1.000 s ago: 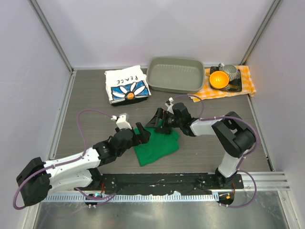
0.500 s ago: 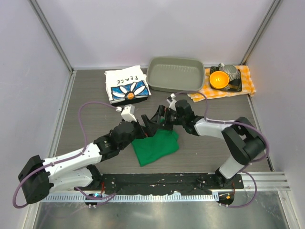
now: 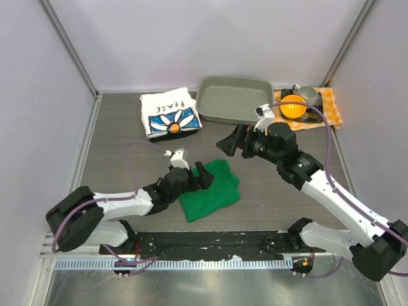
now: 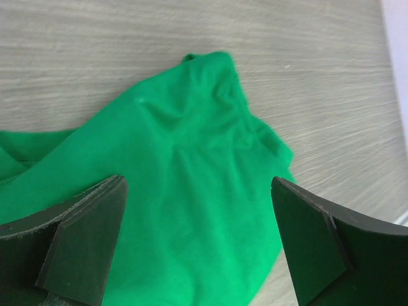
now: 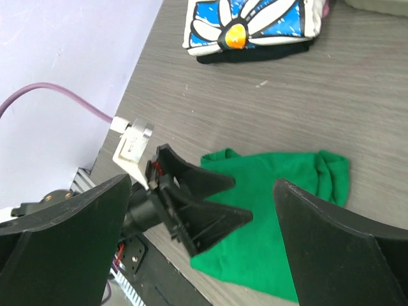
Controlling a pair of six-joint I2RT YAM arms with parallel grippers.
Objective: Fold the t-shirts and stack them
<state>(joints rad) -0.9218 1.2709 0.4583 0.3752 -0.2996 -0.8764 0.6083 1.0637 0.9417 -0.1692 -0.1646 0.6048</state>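
Green t-shirt (image 3: 211, 191) lies crumpled and only partly folded on the wood-grain table (image 3: 108, 127), near the front middle, between the two arms. We see the left gripper (image 3: 205, 176) low over the shirt's far-left edge, jaws apart, nothing pinched. In the left wrist view green cloth fills the gap between the two fingers (image 4: 83, 239) (we cannot tell if the tips touch it). Right gripper (image 3: 229, 143) hangs in the air beyond the shirt, on the near side of the grey tray (image 3: 234, 102), jaws wide apart and empty. Its wrist view looks down on the green shirt and the left gripper. White PEACE t-shirt (image 3: 169, 115) sits folded, daisy print up, at the far left just beside the tray, well apart from the green one. Orange-and-white checked cloth (image 3: 329, 105) at far right, on the tray's other side, carries an orange bowl (image 3: 292, 107).
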